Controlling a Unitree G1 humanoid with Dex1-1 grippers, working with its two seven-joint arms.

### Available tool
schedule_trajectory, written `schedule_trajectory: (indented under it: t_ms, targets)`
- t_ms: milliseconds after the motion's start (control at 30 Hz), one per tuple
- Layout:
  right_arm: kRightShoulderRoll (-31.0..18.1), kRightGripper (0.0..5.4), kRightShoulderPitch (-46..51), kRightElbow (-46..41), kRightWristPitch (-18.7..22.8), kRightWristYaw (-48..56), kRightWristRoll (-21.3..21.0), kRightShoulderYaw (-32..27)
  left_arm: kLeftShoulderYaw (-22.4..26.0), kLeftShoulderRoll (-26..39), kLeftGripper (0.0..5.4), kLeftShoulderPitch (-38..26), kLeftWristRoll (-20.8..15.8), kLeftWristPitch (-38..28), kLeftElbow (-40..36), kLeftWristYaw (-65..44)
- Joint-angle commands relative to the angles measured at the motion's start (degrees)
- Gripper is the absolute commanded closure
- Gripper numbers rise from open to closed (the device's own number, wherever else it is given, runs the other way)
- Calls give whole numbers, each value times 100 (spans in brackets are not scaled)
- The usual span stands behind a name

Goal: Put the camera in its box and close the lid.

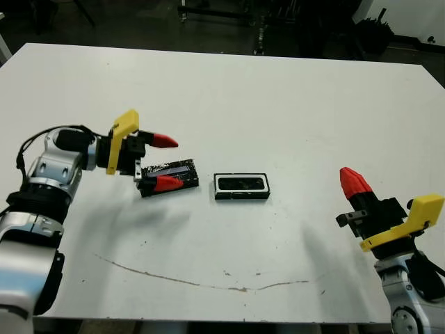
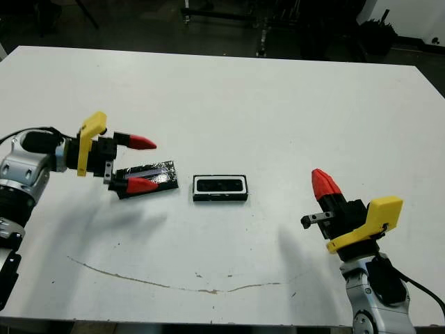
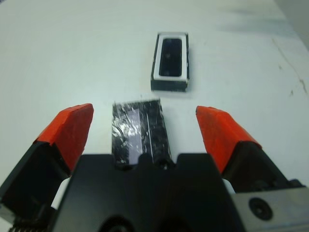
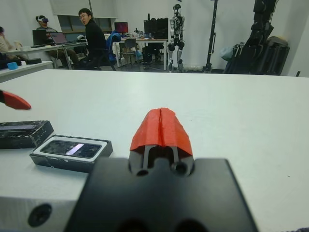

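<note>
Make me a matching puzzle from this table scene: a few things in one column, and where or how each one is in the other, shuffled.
Things:
1. camera
2. lid
3. left gripper
4. right gripper

States:
A. fingers shut, away from everything
B. lying inside the box
C. fingers open on either side of the lid
D. flat on the table, left of the box

Pairs: 1-B, 2-D, 3-C, 4-A

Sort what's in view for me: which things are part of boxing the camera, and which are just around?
Job: camera lying in the box; lid between the open left gripper; right gripper, shut.

Just around: long scuff line on the table; people and desks beyond.
</note>
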Motion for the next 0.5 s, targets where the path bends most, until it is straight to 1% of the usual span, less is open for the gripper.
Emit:
schedule_trajectory:
  t_ms: [33,133,200,333,500]
  targets:
    - [-99,538,18,-22,-21,-33,47,-1,-45,-24,0,-107,214,-150,239,39]
    - [-114,538,4,3,-33,16,107,-11,-120,-19,0,-90,438,-378,268,151]
    - [-131,538,3,12,-51,30,127,-14,-133,-32,0,-82,519,-390,275,185]
    - [-175,538,19,3,-68,32,137,-4,-118,-66,0,9,555,-349,220,234]
    - [-191,538,17,21,-113,70,167,8,-191,-50,0,72,685,-506,87,308]
